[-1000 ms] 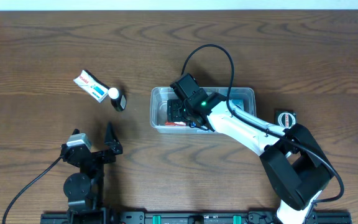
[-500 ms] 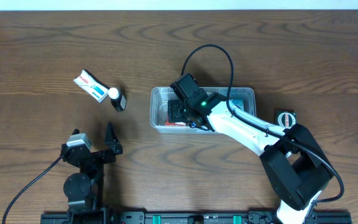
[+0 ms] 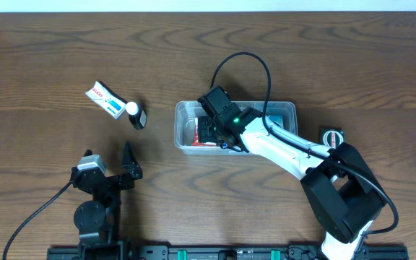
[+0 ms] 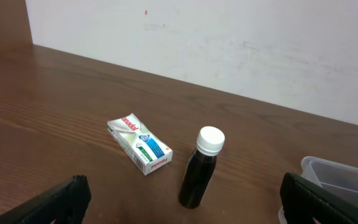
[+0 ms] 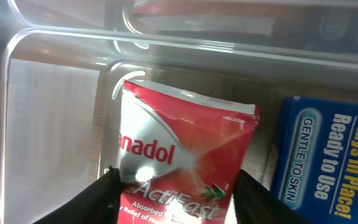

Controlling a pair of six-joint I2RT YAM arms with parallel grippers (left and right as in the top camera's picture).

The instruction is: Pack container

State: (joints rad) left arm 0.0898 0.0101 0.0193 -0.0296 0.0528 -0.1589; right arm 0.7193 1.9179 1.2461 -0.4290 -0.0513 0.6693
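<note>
The clear plastic container (image 3: 287,106) stands right of the table's middle. My right gripper (image 3: 211,130) is inside its left end, and its fingers (image 5: 174,186) are closing around a red Panadol packet (image 5: 185,149) that lies low over the container floor (image 5: 55,93). A blue-and-white flat box (image 5: 328,155) lies in the container beside the packet. My left gripper (image 3: 108,160) is open and empty at the front left; in its wrist view its fingers (image 4: 182,190) frame the table.
A dark bottle with a white cap (image 3: 137,115) lies left of the container, also seen in the left wrist view (image 4: 201,171). A white packet box (image 3: 105,100) lies beside it (image 4: 140,144). A small dark square box with a round label (image 3: 331,136) sits right of the container.
</note>
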